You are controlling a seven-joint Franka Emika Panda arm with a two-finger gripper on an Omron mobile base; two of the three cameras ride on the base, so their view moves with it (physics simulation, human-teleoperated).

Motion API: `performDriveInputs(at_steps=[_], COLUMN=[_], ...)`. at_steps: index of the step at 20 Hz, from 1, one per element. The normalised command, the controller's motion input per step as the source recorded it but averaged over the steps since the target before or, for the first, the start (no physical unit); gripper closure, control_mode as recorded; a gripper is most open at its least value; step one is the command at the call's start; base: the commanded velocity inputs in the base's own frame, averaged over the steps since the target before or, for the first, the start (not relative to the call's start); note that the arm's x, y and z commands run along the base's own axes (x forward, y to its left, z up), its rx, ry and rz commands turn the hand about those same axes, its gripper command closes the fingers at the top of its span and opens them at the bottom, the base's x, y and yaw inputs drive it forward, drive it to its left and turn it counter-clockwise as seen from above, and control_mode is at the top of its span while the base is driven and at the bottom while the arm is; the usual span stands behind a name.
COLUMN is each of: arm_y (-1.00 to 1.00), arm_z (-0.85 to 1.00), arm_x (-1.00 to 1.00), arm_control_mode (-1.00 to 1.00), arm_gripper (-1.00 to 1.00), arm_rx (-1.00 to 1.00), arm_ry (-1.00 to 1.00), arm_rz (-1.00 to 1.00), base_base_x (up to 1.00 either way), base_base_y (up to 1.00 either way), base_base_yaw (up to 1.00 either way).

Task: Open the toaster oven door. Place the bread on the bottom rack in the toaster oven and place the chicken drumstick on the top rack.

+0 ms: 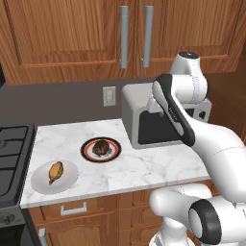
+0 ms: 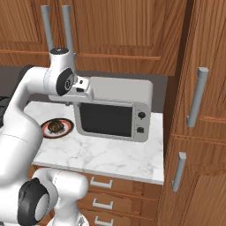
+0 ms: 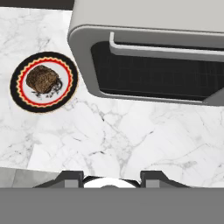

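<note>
A boxy silver-grey toaster oven (image 2: pixel 114 108) with rounded top edges stands at the back of a white marble countertop (image 1: pixel 139 170), beneath brown wooden wall cabinets (image 1: pixel 72 33) with long grey bar handles. Its door (image 2: pixel 106 119), a flat panel of dark glass in a silver-grey frame, is closed against the front, with a pale bar handle (image 3: pixel 166 51) running along its upper edge; through the glass a faint grid of wire shows in the hand view, though the two racks cannot be told apart. Two dark knobs (image 2: pixel 141 122) sit one above the other at the right end of the oven's front in the right base view. To the left of the oven, near but not touching it, lies a round plate with a black and red patterned rim (image 1: pixel 101 149), and on it rests the bread (image 1: pixel 100 147), a dark brown lumpy chunk with a rough surface. Further left and nearer the counter's front edge, a plain white round plate (image 1: pixel 54 176) carries the chicken drumstick (image 1: pixel 55 171), a golden-orange elongated piece tapering toward one end. A black stove top (image 1: pixel 12 158) borders the counter on the left. The white arm reaches up and over the counter, its hand hanging above the marble in front of the oven; the two-finger gripper (image 3: pixel 111 178) has its dark tips spread wide apart, holding nothing and clear of the door.
</note>
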Motion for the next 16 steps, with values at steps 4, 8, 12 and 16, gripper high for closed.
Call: performDriveInputs(at_steps=[4,8,12,16], arm_y=[0.00,0.00,0.00,0.00], arm_z=[0.00,0.00,0.00,0.00], arm_x=[0.00,0.00,0.00,0.00], arm_control_mode=[1.00,1.00,1.00,1.00], arm_gripper=[-1.00,-1.00,-1.00,-1.00], arm_rx=[0.00,0.00,0.00,0.00], arm_ry=[0.00,0.00,0.00,0.00], arm_rz=[0.00,0.00,0.00,0.00], base_base_x=[0.00,0.00,0.00,-0.01], base_base_y=[0.00,0.00,0.00,0.00], base_base_yaw=[0.00,0.00,0.00,0.00])
